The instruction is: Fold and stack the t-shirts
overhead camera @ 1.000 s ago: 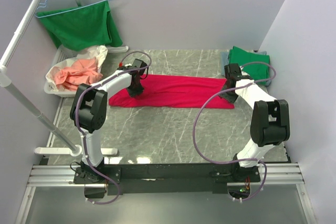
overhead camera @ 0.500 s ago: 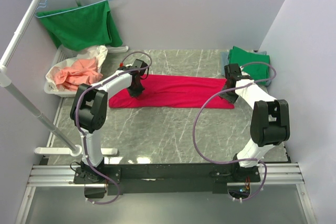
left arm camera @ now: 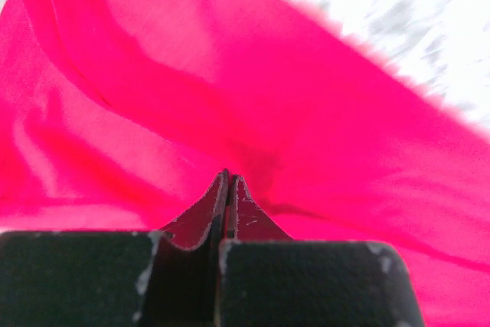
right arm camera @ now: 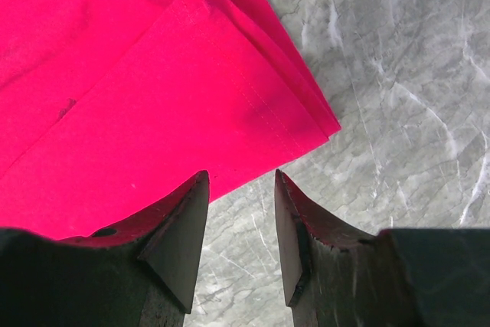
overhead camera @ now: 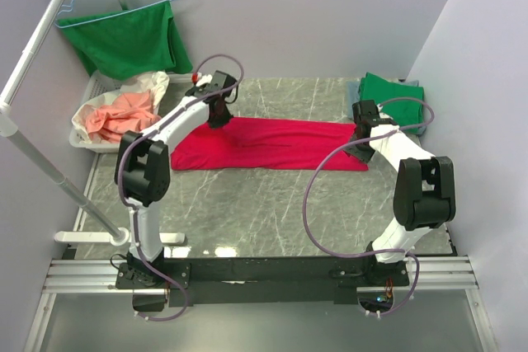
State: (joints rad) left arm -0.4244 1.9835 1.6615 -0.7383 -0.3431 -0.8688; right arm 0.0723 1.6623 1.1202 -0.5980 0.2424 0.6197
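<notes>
— Where is the red t-shirt (overhead camera: 272, 144)?

— It lies on the marble table (overhead camera: 272, 212) as a long folded band, running from the left side across to the right.

— And the left gripper (overhead camera: 216, 111)?

— It sits at the far edge of the band's left end. In the left wrist view its fingers (left arm camera: 253, 227) are pressed together, and red cloth rises in a ridge to their tips, so they are clenched on the red t-shirt.

— What about the right gripper (overhead camera: 360, 141)?

— It is at the band's right end. The right wrist view shows its fingers (right arm camera: 180, 227) spread apart and holding nothing. The hemmed corner of the cloth lies just beyond the tips and bare marble shows in the gap. Whether the fingers touch the cloth cannot be told.

— Are there other shirts?

— A folded green t-shirt (overhead camera: 392, 90) rests at the table's far right corner, apart from the red one. A second green shirt (overhead camera: 128, 39) hangs from the white rail (overhead camera: 40, 35) at far left, above a white basket (overhead camera: 80, 138) holding peach-coloured cloth (overhead camera: 115, 113).
</notes>
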